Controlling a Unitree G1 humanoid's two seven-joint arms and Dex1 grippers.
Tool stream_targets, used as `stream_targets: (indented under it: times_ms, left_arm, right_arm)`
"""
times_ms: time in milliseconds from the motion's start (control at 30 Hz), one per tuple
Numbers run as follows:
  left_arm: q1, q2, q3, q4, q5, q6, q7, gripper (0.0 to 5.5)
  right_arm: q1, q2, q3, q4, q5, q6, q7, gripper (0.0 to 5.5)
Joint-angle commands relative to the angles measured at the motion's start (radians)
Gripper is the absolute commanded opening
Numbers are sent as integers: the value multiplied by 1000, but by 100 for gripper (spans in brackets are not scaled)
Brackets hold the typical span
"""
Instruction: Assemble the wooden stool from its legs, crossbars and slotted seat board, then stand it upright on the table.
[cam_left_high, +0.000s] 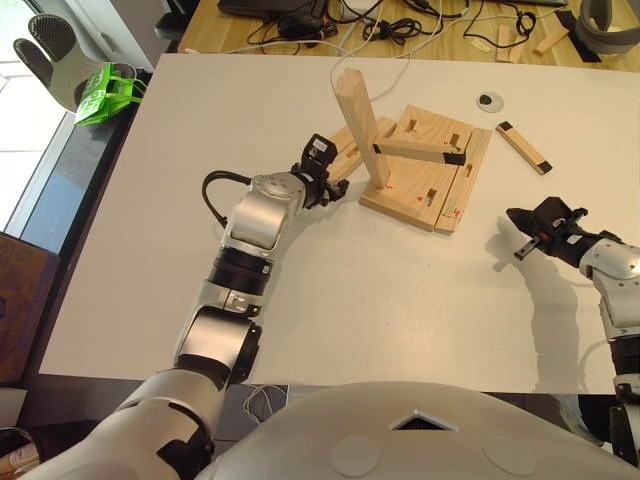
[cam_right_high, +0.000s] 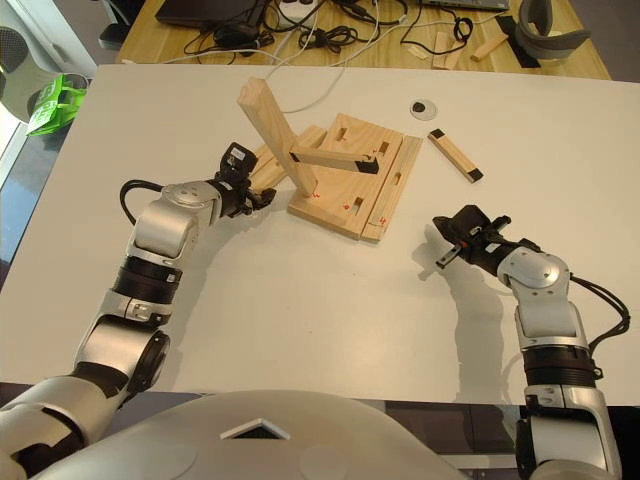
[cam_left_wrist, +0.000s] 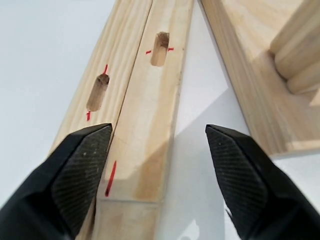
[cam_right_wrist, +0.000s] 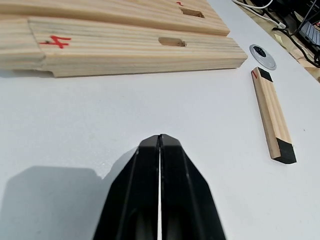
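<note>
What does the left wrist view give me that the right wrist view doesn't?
Left wrist view: the left claw open over two slotted legs lying side by side, the seat board beside them. Right wrist view: the right claw shut, a loose black-tipped crossbar and a round grommet. Both: the white table and red-marked slotted wood.

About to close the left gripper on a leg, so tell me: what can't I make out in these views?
Head views: whether the upright leg sits fully in the seat board is too small to tell.
Head views: the left gripper is partly hidden by its own wrist.
Left wrist view: the two lying legs are cut off by the frame edges.
Right wrist view: the seat board runs off the top and left edges.
</note>
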Motion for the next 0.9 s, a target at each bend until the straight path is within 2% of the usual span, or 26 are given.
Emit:
stream_targets:
  times_ms: [33,267,400,733,900]
  left_arm:
    - [2,23,-62,-9,14,20,-58,346]
    - [0,23,-63,11,16,55,-77,346]
    - [-20,-11,7,68,13,62,-8,346]
    - [-27,-8,-10,80,-4,115,-59,346]
    - [-23,-11,-4,79,0,108,-49,287]
  right_arm:
    - [-2,-6,2,-5,-5,-1,6,0]
    - [-11,-5,5,-4,-7,0,9,0]
    - [-5,-3,5,-13,-7,1,7,0]
    - [-2,-2,4,-5,-9,-7,3,0]
    - [-2,3,7,-3,-13,-11,-1,0]
